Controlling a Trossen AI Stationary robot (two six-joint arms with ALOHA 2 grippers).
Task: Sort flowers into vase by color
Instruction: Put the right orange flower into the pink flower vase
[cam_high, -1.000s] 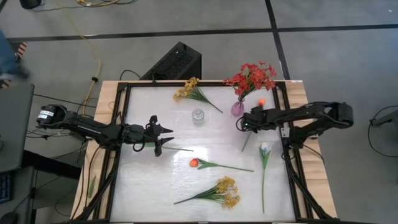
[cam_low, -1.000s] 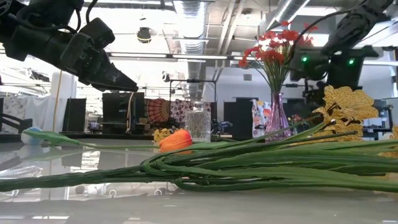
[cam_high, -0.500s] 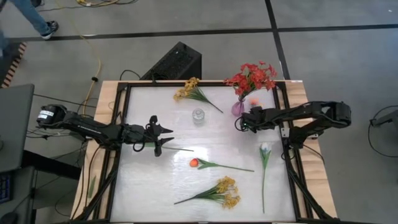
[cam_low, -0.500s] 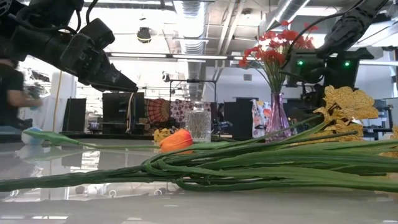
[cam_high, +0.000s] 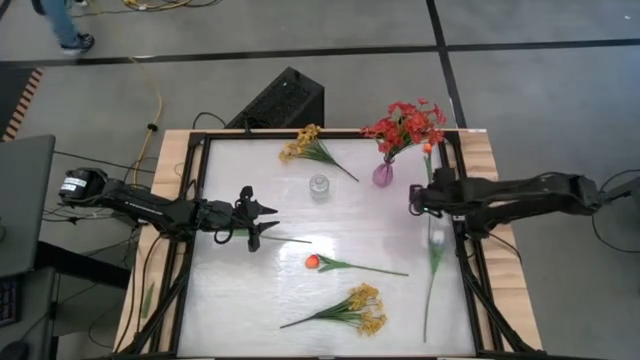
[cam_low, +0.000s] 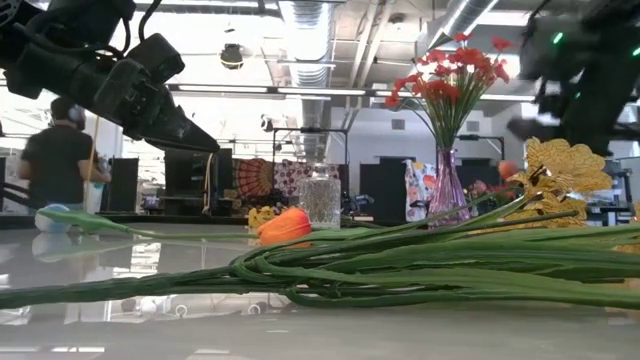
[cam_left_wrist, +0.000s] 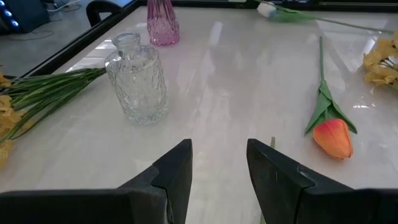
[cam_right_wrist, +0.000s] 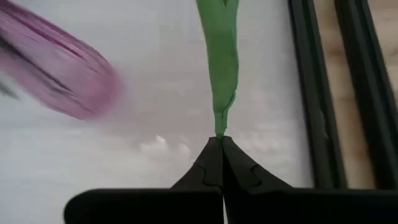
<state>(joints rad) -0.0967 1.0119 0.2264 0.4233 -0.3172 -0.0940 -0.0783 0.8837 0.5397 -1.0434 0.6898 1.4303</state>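
Observation:
My right gripper (cam_high: 429, 189) is by the table's right edge, shut on the green stem of an orange tulip whose bloom (cam_high: 428, 147) is up beside the red flowers (cam_high: 405, 124). These stand in the pink vase (cam_high: 383, 173). My left gripper (cam_high: 266, 222) hovers open at mid-left over a green stem (cam_high: 292, 239) lying on the table. A clear glass vase (cam_high: 318, 186) stands empty near the far middle. Flat on the table lie another orange tulip (cam_high: 313, 261), two yellow sprays (cam_high: 303, 145) (cam_high: 362, 308) and a white tulip (cam_high: 434, 240). My right gripper pinches the tulip's green stem (cam_right_wrist: 219, 124) between its two fingertips (cam_right_wrist: 210, 163). The fingers slant down toward the table's far side. The stem runs on from the tips along their line. The bloom is lifted clear of the table; the stem's other end is hidden.
The black table frame (cam_high: 463, 235) runs close by my right arm. In the left wrist view the clear glass vase (cam_left_wrist: 138, 81) stands just beyond my open fingers, with the lying orange tulip (cam_left_wrist: 333, 137) to one side. A person (cam_low: 60, 155) stands in the room behind.
My right gripper has gone toward the table's right edge and up, rolling as it went. The orange tulip's bloom went with it, to a place right of the red flowers. A person has walked through the room behind.

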